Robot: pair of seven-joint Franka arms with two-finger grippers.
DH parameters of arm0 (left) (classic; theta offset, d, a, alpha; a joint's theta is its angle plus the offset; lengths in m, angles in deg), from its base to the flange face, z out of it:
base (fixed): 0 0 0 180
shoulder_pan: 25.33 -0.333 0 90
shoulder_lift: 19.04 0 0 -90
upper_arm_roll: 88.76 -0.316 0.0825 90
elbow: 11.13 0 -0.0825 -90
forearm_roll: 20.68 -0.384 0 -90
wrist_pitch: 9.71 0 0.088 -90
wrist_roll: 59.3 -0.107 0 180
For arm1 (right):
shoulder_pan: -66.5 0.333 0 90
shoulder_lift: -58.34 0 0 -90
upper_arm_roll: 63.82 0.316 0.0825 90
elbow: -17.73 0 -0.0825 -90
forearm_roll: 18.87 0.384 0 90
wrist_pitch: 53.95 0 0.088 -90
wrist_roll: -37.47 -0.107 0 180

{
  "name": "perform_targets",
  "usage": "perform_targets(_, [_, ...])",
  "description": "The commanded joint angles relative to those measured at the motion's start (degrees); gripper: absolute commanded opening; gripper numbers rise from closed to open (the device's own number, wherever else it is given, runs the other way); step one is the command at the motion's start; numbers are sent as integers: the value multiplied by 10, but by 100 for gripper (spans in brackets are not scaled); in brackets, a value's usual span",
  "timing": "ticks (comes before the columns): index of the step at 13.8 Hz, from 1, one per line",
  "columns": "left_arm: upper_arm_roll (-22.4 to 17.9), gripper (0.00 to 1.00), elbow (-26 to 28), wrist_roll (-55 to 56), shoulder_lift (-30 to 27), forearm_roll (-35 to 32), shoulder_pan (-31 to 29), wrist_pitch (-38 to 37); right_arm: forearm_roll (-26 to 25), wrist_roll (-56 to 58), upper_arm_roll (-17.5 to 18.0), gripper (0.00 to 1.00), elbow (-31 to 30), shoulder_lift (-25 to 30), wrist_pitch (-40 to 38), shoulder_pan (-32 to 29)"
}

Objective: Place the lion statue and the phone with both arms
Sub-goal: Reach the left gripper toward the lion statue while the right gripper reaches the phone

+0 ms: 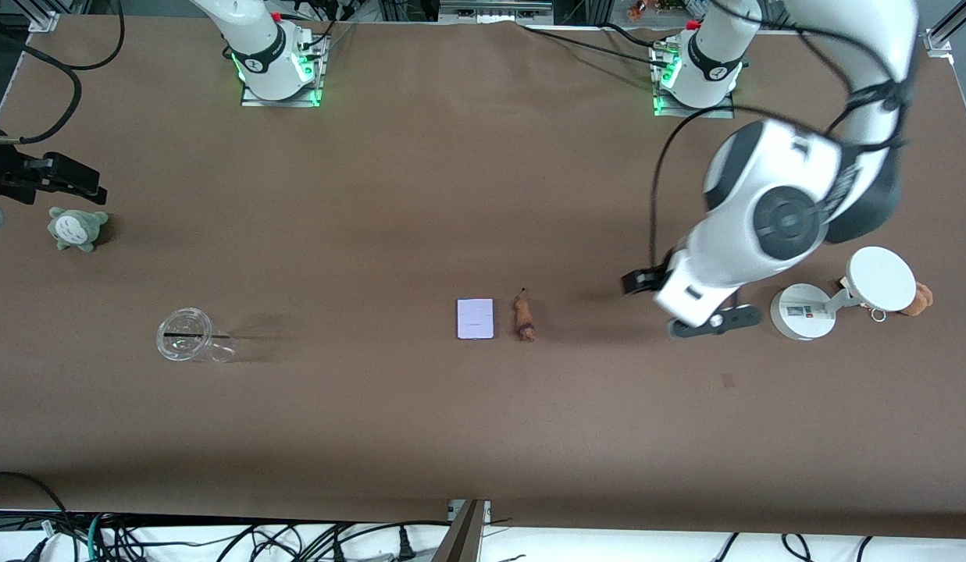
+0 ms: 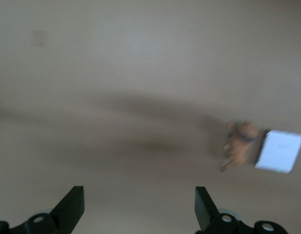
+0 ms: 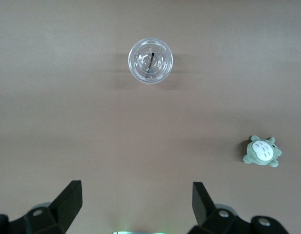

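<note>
The lion statue (image 1: 523, 316), a small reddish-brown figurine, lies on the brown table near its middle. The pale lavender-white phone (image 1: 475, 318) lies flat right beside it, toward the right arm's end. Both show blurred in the left wrist view, the lion statue (image 2: 240, 144) next to the phone (image 2: 279, 151). My left gripper (image 1: 689, 304) is open and empty over bare table, between the lion statue and the white stand. My right gripper (image 1: 61, 183) is open and empty at the right arm's end of the table, above the grey-green plush toy.
A white round-based stand (image 1: 803, 312) with a disc (image 1: 881, 279) and a tan-brown plush (image 1: 920, 298) stand at the left arm's end. A clear plastic cup (image 1: 192, 336) and a grey-green plush toy (image 1: 76, 226) are toward the right arm's end; both show in the right wrist view, the cup (image 3: 150, 61) and the plush (image 3: 261, 152).
</note>
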Motion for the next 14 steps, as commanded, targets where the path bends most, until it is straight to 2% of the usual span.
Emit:
perform_targets(1, [-6, 100, -51, 87, 74, 8, 49, 81, -4, -2, 1, 100, -5, -27, 4, 0])
perform_targets(4, [-13, 100, -51, 139, 111, 4, 88, 160, -6, 3, 1, 100, -5, -30, 11, 0])
perform_targets(6, [-14, 100, -51, 165, 136, 2, 113, 202, -5, 3, 1, 100, -5, -52, 10, 1])
perform_targets(8, [-44, 100, -51, 187, 165, 2, 150, 235, -8, 3, 1, 100, -5, -54, 8, 4])
perform_targets(11, [-113, 100, -50, 197, 183, 1, 223, 243, -9, -5, 1, 100, -5, -58, 13, 19])
perform_targets(14, [-118, 100, -51, 209, 201, 3, 231, 245, 2, -50, 2, 100, -5, -92, 50, 58])
